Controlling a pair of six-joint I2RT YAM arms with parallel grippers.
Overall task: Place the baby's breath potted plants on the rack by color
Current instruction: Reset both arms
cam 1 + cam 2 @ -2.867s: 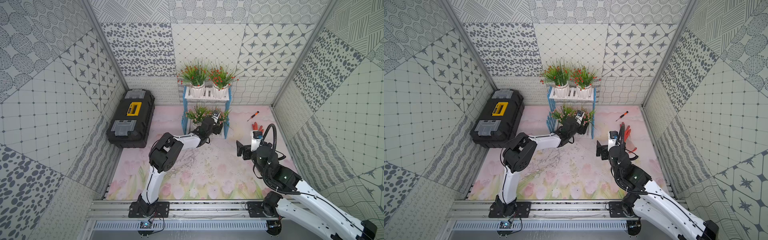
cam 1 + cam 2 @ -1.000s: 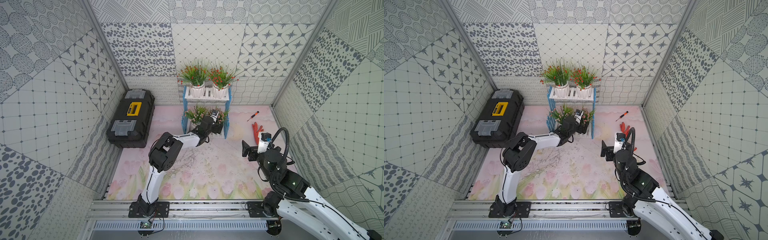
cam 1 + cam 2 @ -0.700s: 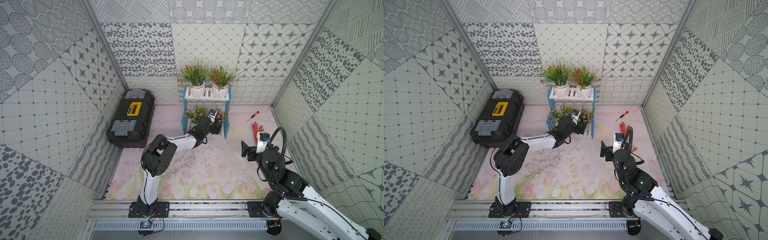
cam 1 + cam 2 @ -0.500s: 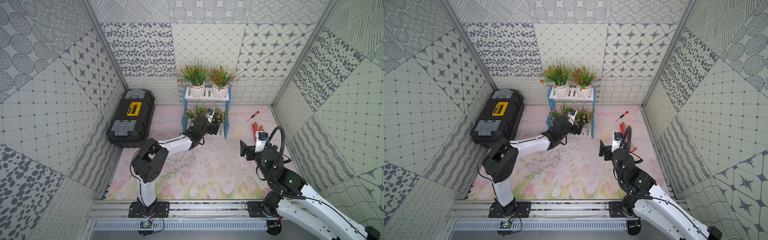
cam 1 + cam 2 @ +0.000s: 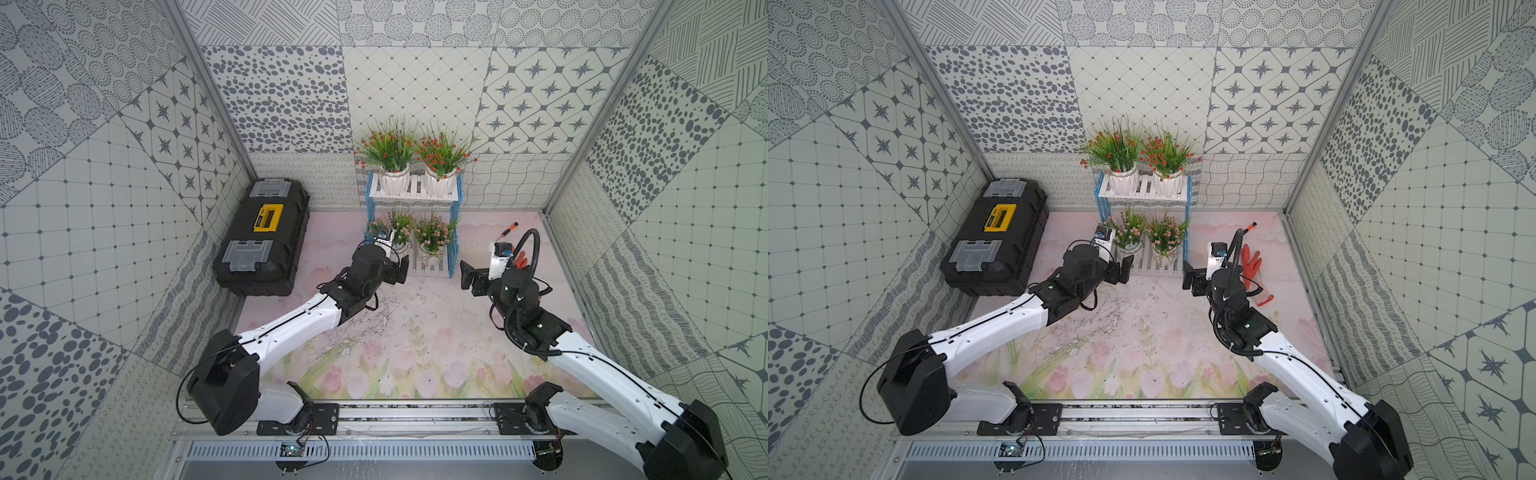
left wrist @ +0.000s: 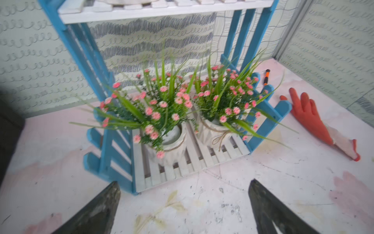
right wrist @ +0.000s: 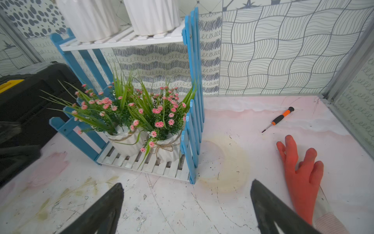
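Sitting on the left edge of the tabletop [image 5: 415, 332]: black and yellow toolbox [image 5: 262, 237], not part of the job and well apart from the pots.
Left claw: the left gripper [image 6: 184, 182] is raised just off the rack's left front corner, jaws spread wide, nothing between them.
Rack: the rack [image 5: 415, 198] stands mid back edge, with its long side running along that edge.
Top shelf: left red plant [image 5: 388, 147] and right red plant [image 5: 442, 153], side by side and upright.
Bottom shelf: left pink plant [image 6: 153, 113] and right pink plant [image 6: 224, 101], also upright.
What matters next: the pink pots sit straight ahead of the left claw, just past the shelf's front lip. The left arm is the nearer one. Colors look sorted to me, so I'd guess a straight pull-back that doesn't snag the long leaves.
Right claw: the right gripper [image 7: 187, 182] is off the rack's right front corner, wide open too, empty.
Back right corner: orange glove [image 5: 1252, 259] and screwdriver [image 7: 280, 118] lie flat, apart from the rack.
Hard to see: both wrist views cut off the red flowers. In both top views the left wrist covers part of the left pink plant. Can't tell if the neighboring pots touch.
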